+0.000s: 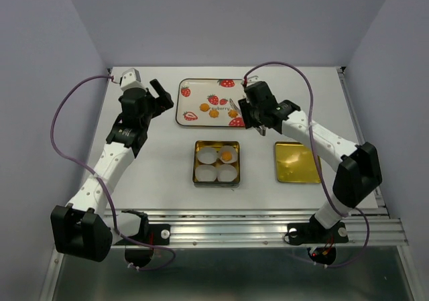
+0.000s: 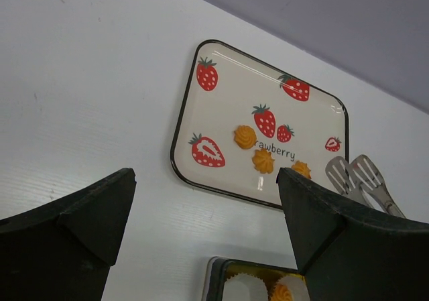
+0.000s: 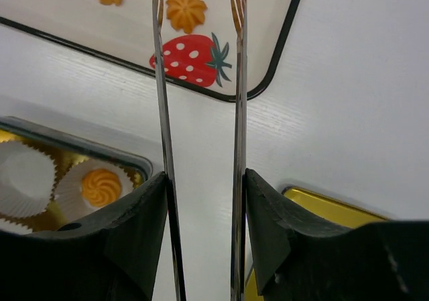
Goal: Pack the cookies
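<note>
Orange-yellow cookies (image 1: 214, 113): three on the strawberry tray (image 1: 200, 90), one in the gold tin (image 1: 217, 142).
The tray lies at the far middle of the bench (image 1: 167, 160), and the tin sits just nearer. The fourth cookie (image 1: 226, 155) rests in the tin's far-right white paper cup (image 3: 70, 187). The right tool (image 3: 202, 184) clamps metal tongs (image 3: 163, 113), whose tips stand apart over the tray's right end, just beside the rightmost cookie. The left tool (image 1: 161, 93) hangs wide open and empty by the tray's left edge. A gold lid (image 1: 296, 161) lies right of the tin.
</note>
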